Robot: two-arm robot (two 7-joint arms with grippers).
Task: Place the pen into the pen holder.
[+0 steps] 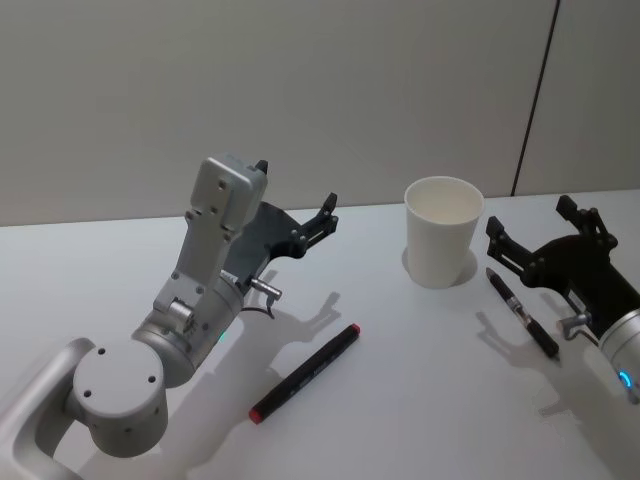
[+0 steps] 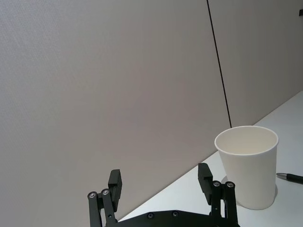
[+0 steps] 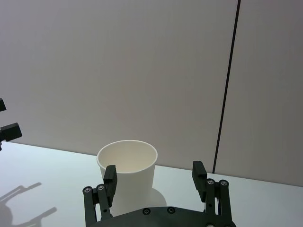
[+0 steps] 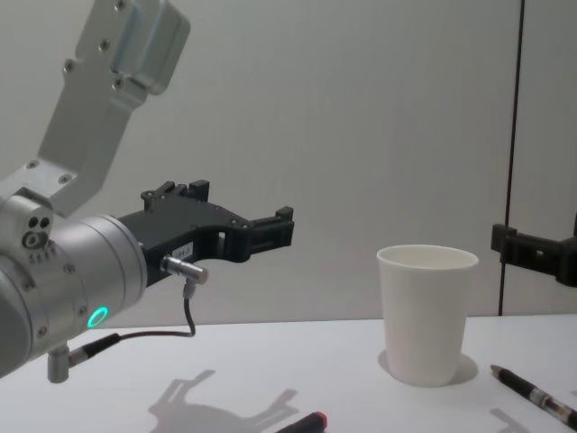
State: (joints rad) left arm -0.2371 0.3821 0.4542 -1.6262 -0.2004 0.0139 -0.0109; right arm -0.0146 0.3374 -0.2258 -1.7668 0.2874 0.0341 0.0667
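The pen holder (image 1: 443,232), a plain white paper cup, stands upright on the white table (image 1: 400,400), right of centre. A slim black pen (image 1: 522,312) lies flat just right of the cup. My right gripper (image 1: 530,217) hovers above this pen and beside the cup, open and holding nothing. In the right wrist view the cup (image 3: 127,175) stands beyond the open fingers (image 3: 110,176). My left gripper (image 1: 296,186) is raised left of the cup, open and holding nothing. The left wrist view has the cup (image 2: 247,165) ahead and the pen's tip (image 2: 289,177).
A black marker with a red end (image 1: 305,372) lies diagonally on the table in front of the left arm. A pale wall (image 1: 300,90) with a dark vertical seam runs along the table's far edge.
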